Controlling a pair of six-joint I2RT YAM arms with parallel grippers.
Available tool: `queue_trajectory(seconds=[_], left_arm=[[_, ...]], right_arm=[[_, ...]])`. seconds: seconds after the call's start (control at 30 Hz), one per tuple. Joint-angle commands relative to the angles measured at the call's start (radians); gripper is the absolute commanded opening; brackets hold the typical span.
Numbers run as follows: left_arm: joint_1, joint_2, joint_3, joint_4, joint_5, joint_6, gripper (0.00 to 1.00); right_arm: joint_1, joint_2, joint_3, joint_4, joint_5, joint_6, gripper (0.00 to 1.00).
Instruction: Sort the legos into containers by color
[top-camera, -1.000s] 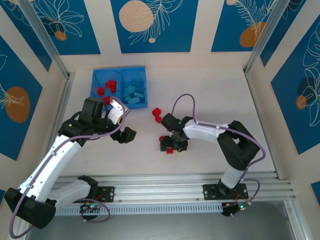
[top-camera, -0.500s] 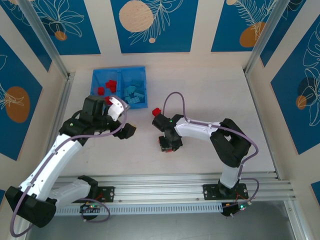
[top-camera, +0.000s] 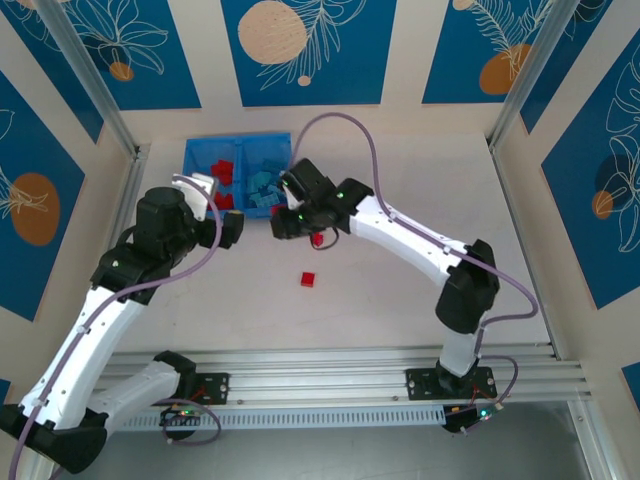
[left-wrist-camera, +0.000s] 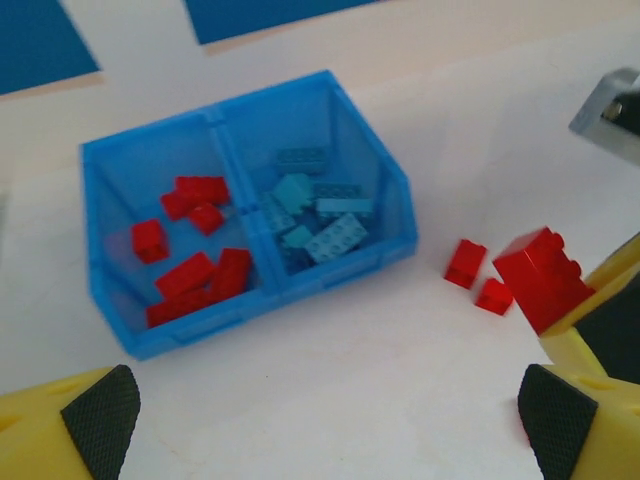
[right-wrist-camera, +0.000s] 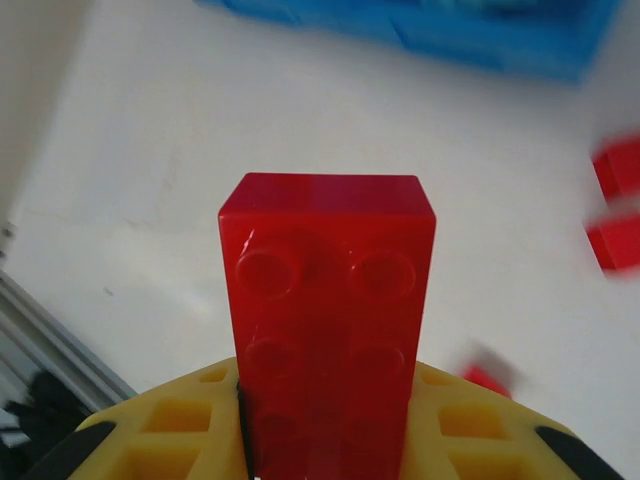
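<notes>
We log: right fingers (right-wrist-camera: 170, 430) clenched on glossy studded red brick (right-wrist-camera: 327, 290), just beside translucent blue tray (left-wrist-camera: 180, 325) | left fingers (left-wrist-camera: 95, 410) released | red bricks (left-wrist-camera: 190, 275) in left compartment, light-blue bricks (left-wrist-camera: 325, 225) in right | loose red pieces (left-wrist-camera: 467, 265) on tabletop (left-wrist-camera: 330, 380)

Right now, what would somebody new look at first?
Probably the big red plastic brick sticking out of the right gripper, right up close to the wrist camera. Next comes the blue plastic tray at the far left of the table, with red bricks in its left compartment and light blue bricks in its right.
</notes>
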Motion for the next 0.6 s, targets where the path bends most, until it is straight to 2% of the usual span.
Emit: queue_trajectory(seconds=[0.0,0.1,0.27,0.33,0.57], left_arm=[[-0.003,0.048,0.110,-0.130,-0.209,-0.164,1.00],[0.003,0.098,0.186,-0.227,-0.257,-0.249,1.00],[0.018,0.091,0.213,-0.212,-0.268,-0.301,1.00],[0.024,0.090,0.214,-0.215,-0.268,-0.293,1.00],[0.037,0.089,0.208,-0.265,-0.229,-0.278,1.00]], right_arm=[[0.005,0.147,0.152,0.054,-0.034,-0.064,0.27],[0.000,0.308,0.373,0.059,-0.042,-0.103,0.27],[-0.021,0.637,0.841,0.009,-0.056,-0.136,0.27],[-0.025,0.731,0.955,0.050,-0.093,-0.174,0.27],[-0.025,0.837,0.972,0.382,-0.021,-0.302,0.24]])
